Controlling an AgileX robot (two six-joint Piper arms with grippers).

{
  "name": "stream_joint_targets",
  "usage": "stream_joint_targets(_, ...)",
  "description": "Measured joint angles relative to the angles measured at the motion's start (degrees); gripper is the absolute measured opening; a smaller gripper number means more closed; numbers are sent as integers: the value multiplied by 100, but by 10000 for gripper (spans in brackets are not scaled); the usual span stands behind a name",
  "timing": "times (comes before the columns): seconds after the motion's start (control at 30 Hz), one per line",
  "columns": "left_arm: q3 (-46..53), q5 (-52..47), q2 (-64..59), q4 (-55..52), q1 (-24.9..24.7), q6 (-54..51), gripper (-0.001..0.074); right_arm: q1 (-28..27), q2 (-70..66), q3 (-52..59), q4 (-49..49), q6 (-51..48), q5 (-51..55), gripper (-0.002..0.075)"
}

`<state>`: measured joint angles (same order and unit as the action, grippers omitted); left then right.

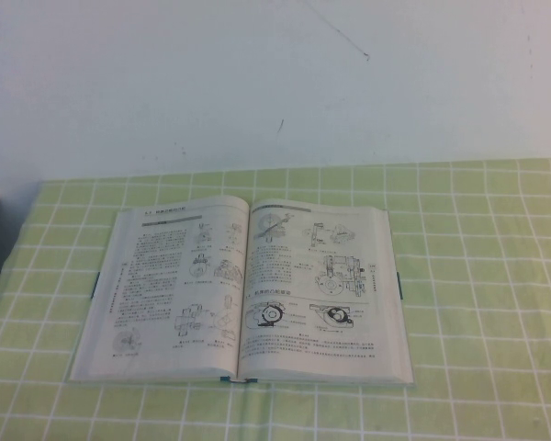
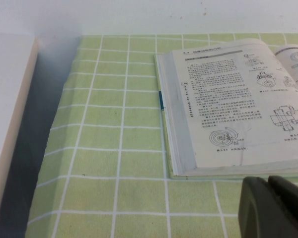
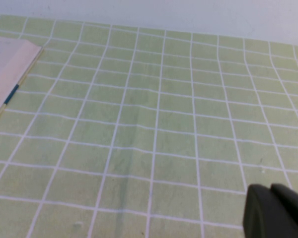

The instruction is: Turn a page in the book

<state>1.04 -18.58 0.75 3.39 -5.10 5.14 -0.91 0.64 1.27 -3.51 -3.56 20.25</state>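
High view: book (image 1: 243, 289) lies open; right tool (image 3: 278, 210) closed; left tool (image 2: 275, 206) closed.

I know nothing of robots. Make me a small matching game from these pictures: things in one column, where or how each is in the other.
Things:
1. book
2. tablecloth
3. left gripper
4. right gripper

States:
A. green with white checks
B. shut, over bare cloth to the book's right
C. lying open, flat
D. beside the book's left near corner

Pairs: 1-C, 2-A, 3-D, 4-B
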Motion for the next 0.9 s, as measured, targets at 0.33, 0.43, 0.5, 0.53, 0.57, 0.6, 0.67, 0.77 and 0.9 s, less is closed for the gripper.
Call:
stream_joint_targets(0.33,11,140,0,-92,0,12,-4,0,0,0,-15,0,-12,-4)
stream_joint_targets(0.43,23,283,0,-103,0,12,-4,0,0,12,-15,0,-161,-4)
stream_joint_targets(0.5,23,451,0,-103,0,2,-4,0,0,38,-15,0,-435,-4)
stream_joint_targets(0.53,23,558,0,-103,0,2,-4,0,0,46,-15,0,-632,-4)
stream_joint_targets(0.57,23,700,0,-103,0,2,-4,0,0,46,-15,0,-872,-4)
stream_joint_targets(0.6,23,873,0,-103,0,2,-4,0,0,46,-15,0,-1082,-4)
stream_joint_targets(0.67,23,1261,0,-103,0,2,-4,0,0,46,-23,0,-1690,-4)
stream_joint_targets(0.77,23,2106,0,-103,0,2,-4,0,0,46,-27,0,-2422,-4)
stream_joint_targets(0.9,23,3224,0,-127,0,2,-4,0,0,46,-37,180,-3407,-4)
